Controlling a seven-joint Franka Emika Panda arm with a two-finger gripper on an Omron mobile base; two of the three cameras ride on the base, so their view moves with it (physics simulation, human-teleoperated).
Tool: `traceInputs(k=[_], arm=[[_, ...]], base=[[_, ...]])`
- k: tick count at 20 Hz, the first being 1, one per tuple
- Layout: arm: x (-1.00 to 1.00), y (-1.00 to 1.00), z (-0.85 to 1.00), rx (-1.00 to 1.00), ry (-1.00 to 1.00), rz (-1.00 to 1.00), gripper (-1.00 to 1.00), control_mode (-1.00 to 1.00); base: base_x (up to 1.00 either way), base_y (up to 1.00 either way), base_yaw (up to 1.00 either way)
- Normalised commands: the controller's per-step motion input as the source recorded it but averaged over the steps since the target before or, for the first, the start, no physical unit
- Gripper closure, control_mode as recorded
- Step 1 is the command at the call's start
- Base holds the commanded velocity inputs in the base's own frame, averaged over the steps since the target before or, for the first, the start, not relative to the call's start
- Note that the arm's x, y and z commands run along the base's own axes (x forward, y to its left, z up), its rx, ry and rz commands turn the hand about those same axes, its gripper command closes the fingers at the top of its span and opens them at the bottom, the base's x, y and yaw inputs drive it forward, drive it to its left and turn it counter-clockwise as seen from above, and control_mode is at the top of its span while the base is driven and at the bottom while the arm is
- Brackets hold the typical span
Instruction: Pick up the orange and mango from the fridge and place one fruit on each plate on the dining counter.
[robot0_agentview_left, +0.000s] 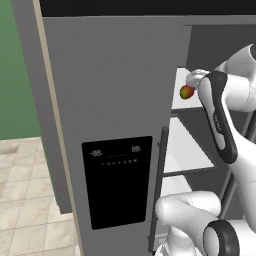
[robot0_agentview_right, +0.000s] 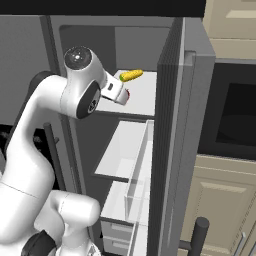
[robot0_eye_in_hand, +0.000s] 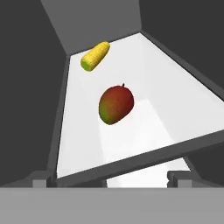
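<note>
Gripper (robot0_eye_in_hand: 113, 178) spread wide and empty at the shelf edge, mango (robot0_eye_in_hand: 116, 104) dead ahead at twelve o'clock — drive straight in, straddle its narrow middle, then squeeze

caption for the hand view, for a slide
Open gripper faces the mango on a white fridge shelf, corn cob behind it.

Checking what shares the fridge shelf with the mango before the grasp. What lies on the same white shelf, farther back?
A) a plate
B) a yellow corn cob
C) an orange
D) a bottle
B: in the hand view a yellow corn cob lies beyond the mango on the same white shelf of the fridge.
</note>
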Motion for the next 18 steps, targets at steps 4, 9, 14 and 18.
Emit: traceInputs(k=[4, 9, 14, 18], arm=[[0.21, -0.02, -0.18, 0.06, 0.07, -0.07, -1.0, -1.0], [0.25, -0.01, -0.11, 0.08, 0.03, -0.07, -1.0, -1.0], [0.37, 0.0, -0.12, 0.07, 0.01, -0.03, -1.0, -1.0], [0.37, -0.02, -0.2, 0.05, 0.02, -0.01, -1.0, -1.0]], base=[[0.0, 0.0, 0.0], [0.0, 0.0, 0.0], [0.0, 0.0, 0.0], [0.0, 0.0, 0.0]])
